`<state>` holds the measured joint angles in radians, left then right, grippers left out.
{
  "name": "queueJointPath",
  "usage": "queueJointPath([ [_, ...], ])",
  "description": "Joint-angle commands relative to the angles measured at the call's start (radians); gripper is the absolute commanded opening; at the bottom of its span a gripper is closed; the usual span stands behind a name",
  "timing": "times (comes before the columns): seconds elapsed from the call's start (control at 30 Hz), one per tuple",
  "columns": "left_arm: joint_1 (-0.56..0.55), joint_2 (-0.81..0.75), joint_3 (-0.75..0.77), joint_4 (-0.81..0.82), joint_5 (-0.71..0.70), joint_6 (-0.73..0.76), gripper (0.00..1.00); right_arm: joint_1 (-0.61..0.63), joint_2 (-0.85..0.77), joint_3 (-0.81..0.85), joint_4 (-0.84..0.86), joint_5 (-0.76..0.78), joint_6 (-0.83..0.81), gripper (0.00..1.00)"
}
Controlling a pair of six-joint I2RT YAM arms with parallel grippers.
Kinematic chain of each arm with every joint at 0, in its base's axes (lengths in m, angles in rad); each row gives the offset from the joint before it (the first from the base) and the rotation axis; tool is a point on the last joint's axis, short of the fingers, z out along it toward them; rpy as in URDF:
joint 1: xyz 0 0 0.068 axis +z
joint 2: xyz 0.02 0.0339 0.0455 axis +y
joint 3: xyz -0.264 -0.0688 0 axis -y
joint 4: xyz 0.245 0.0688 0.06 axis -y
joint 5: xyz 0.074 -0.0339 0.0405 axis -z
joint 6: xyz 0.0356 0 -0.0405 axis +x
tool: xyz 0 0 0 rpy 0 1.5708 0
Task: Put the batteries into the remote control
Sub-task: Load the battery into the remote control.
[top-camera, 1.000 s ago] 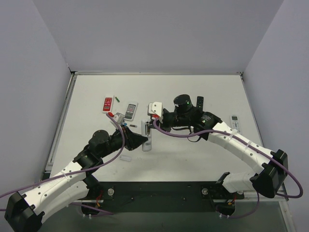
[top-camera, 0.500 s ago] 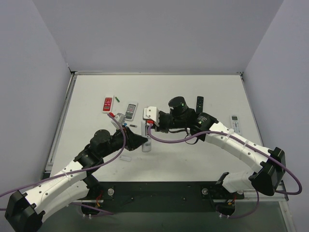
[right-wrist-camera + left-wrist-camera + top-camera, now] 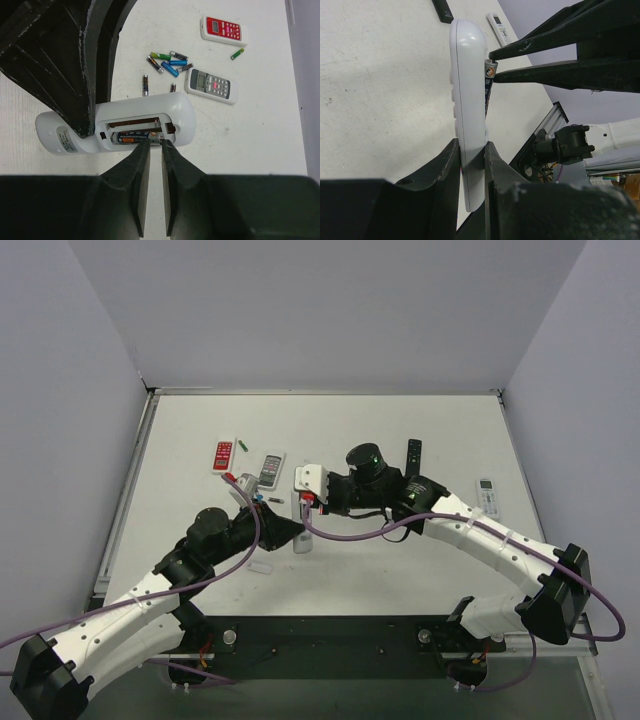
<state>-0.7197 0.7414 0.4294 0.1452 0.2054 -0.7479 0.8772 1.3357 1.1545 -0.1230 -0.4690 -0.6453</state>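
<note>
The remote control (image 3: 182, 112), a slim white bar, is held near the middle of the white table (image 3: 250, 145), with its back and open battery recess turned to the right wrist camera. The left gripper (image 3: 470, 150) is clamped across one end, a finger on each face. The right gripper (image 3: 155, 145) has its tips parted at the end of a dark battery (image 3: 132, 136) lying along the recess. Beyond lie a grey remote (image 3: 211, 85) and a red-and-white remote (image 3: 222, 28). A cluster of loose batteries (image 3: 167, 61) is nearby. Two more cells (image 3: 145, 85) lie just beside the remote control, and a green battery (image 3: 237, 53) lies apart.
</note>
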Motion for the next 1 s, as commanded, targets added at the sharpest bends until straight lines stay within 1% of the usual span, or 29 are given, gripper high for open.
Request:
queueJointPath([
  [0.0,0.005,0.001,0.066,0.082,-0.004,-0.007,0.0,0.028,0.014,-0.018,-0.001,0.001,-0.011,0.11],
  [0.3,0.005,0.009,0.072,0.105,0.009,-0.005,0.0,0.069,0.033,-0.029,-0.006,0.046,-0.014,0.1],
  [0.37,0.005,0.003,0.068,0.113,0.006,-0.004,0.0,0.071,0.036,-0.044,0.005,0.056,-0.001,0.07],
  [0.53,0.005,-0.033,0.049,0.12,-0.011,-0.011,0.0,0.065,0.03,-0.091,0.045,0.108,0.035,0.03],
  [0.8,0.005,-0.045,0.042,0.12,-0.006,-0.018,0.0,0.054,0.02,-0.145,0.115,0.133,0.12,0.03],
  [0.97,0.005,-0.047,0.046,0.067,-0.034,-0.03,0.0,0.036,0.0,-0.144,0.155,0.132,0.171,0.04],
])
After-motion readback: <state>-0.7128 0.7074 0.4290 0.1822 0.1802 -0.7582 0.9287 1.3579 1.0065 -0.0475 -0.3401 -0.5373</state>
